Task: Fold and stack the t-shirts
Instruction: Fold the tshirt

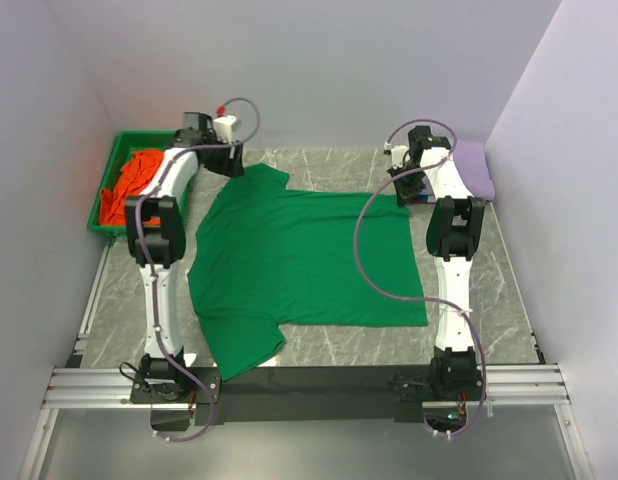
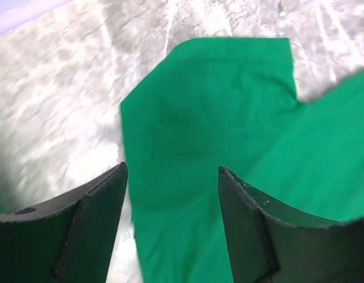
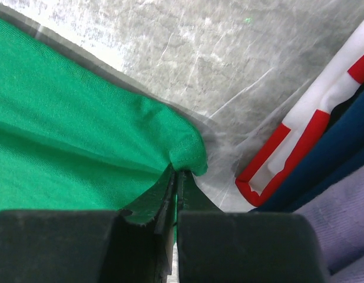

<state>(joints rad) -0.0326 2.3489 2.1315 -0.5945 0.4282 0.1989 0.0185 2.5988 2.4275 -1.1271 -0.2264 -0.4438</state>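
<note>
A bright green t-shirt (image 1: 299,260) lies spread flat on the marble table, sleeves to the left. My left gripper (image 2: 173,177) hovers open over the far sleeve (image 2: 211,106), one finger (image 2: 93,218) past its edge and the other above it, not touching the cloth. My right gripper (image 3: 178,174) is shut on the shirt's far right hem corner (image 3: 188,150), which bunches up at the fingertips. In the top view the left gripper (image 1: 232,162) is at the far left of the shirt and the right gripper (image 1: 407,190) at its far right corner. An orange t-shirt (image 1: 129,180) lies crumpled in the tray.
A green plastic tray (image 1: 107,160) stands at the far left by the wall. A lavender folded t-shirt (image 1: 479,165) tops a stack at the far right; white-and-red (image 3: 323,118) and dark blue (image 3: 341,159) edges show below it, close to my right gripper.
</note>
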